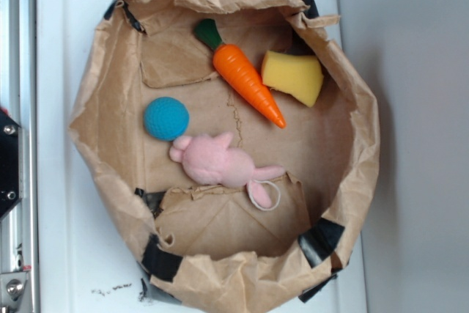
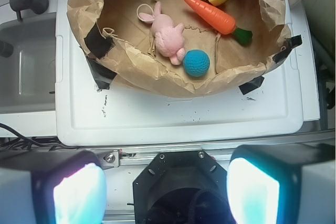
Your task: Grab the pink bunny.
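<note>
The pink bunny (image 1: 218, 161) is lying on its side on the floor of the paper bag (image 1: 110, 144), near the middle, with its ears pointing toward the torn flap of the bag's floor. A thin white loop (image 1: 268, 197) is trailing from the ear end and resting on the paper. The teal ball (image 1: 165, 118) is sitting just beside the bunny's rounded end, touching it or nearly so; the pictures are not settling which. The carrot (image 1: 248, 82) is lying diagonally further in, apart from the bunny, its green top (image 1: 209, 33) pointing toward the bag's wall. The yellow sponge (image 1: 293, 76) is resting just beside the carrot's tip; in the wrist view its far edge is being cut off by the top of the picture.

The bag is standing on a white lid (image 2: 173, 114), its rim crumpled and patched with black tape (image 1: 160, 258). The bunny's face is too blurred to make out.

In the wrist view the gripper (image 2: 167, 188) is hanging well back from the bag, outside the lid's edge. Its two fingers (image 2: 79, 192) are standing wide apart, glowing pale and overexposed, cut off by the bottom of the picture, and gripping nothing. In the exterior view the gripper itself is not showing.
</note>
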`<state>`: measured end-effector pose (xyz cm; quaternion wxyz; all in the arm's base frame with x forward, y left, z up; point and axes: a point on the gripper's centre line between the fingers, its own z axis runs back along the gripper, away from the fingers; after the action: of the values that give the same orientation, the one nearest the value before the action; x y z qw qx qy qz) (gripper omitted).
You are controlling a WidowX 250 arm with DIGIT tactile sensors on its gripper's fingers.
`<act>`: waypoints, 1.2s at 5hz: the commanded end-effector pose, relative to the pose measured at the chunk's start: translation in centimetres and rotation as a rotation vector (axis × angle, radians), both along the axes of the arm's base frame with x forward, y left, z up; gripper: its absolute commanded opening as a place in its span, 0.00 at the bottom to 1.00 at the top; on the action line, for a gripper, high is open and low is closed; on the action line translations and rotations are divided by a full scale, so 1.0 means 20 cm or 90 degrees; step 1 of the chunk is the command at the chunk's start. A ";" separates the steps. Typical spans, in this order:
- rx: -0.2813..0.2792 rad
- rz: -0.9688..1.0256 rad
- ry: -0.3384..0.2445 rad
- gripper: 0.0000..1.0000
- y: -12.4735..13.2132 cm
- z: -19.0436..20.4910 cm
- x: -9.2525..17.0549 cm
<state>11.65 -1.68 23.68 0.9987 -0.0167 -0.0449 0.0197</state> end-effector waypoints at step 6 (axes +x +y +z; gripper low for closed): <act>-0.030 -0.005 0.004 1.00 -0.01 -0.06 0.50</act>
<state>21.18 -2.00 21.27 0.9990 -0.0384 -0.0148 0.0162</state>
